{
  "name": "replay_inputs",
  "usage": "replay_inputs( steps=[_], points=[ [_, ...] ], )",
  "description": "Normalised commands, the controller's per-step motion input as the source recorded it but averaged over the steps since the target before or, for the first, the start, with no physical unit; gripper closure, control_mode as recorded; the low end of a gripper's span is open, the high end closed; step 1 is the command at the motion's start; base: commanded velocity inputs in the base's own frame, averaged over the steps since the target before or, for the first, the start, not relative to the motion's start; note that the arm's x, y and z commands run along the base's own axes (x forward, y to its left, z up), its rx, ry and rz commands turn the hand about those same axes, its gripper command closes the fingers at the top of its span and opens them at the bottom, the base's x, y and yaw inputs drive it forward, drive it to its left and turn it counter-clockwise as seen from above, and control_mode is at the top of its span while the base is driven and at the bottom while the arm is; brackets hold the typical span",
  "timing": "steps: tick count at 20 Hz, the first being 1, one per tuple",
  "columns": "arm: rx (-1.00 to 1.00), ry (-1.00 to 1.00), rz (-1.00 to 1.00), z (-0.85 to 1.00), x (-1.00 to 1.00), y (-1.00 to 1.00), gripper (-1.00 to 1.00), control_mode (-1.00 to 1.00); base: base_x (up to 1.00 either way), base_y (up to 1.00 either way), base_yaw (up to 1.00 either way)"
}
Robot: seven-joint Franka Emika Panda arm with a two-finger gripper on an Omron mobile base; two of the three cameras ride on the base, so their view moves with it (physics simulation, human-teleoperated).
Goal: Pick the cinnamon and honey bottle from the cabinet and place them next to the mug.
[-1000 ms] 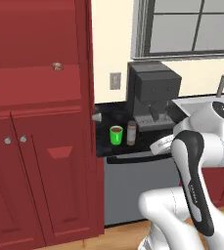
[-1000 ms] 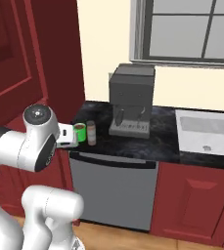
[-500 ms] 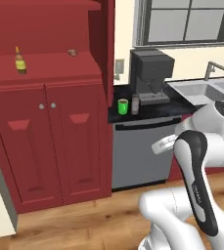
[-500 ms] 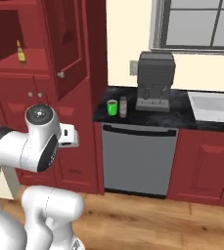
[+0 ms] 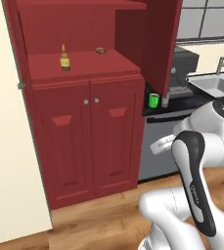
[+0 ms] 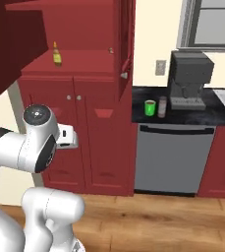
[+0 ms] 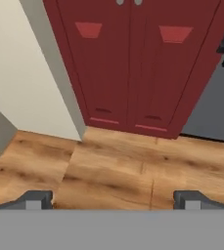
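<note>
White arm folded low, jaws apart, facing wood floor (image 7: pixel 113 171).

honey bottle (image 5: pixel 64 58) and a small lump (image 5: pixel 100 50) sit on the cabinet (image 5: pixel 84 122) shelf; mug (image 5: pixel 154 100) on the counter (image 6: pixel 182 116).

You see the honey bottle (image 5: pixel 64 58) upright on the open cabinet (image 5: pixel 84 122) shelf, left side; cinnamon (image 6: pixel 162 106) stands just beside the green mug (image 6: pixel 150 107) near the worktop's left edge.
</note>
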Motion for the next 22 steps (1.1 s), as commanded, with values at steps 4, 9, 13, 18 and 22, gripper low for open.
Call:
replay_inputs(
  steps=[4,9,13,18,22],
  points=[
    [0.0,0.0,0.0,0.0,0.0,0.0,-1.0,1.0,0.38,0.5,-0.14],
    [0.0,0.0,0.0,0.0,0.0,0.0,-1.0,1.0,0.57,0.02,0.0],
    [0.0,0.0,0.0,0.0,0.0,0.0,-1.0,1.0,0.7,0.16,-0.01],
    [0.0,0.0,0.0,0.0,0.0,0.0,-1.0,1.0,0.85,0.43,-0.04],
    [0.0,0.0,0.0,0.0,0.0,0.0,-1.0,1.0,0.85,0.45,-0.06]
  ],
)
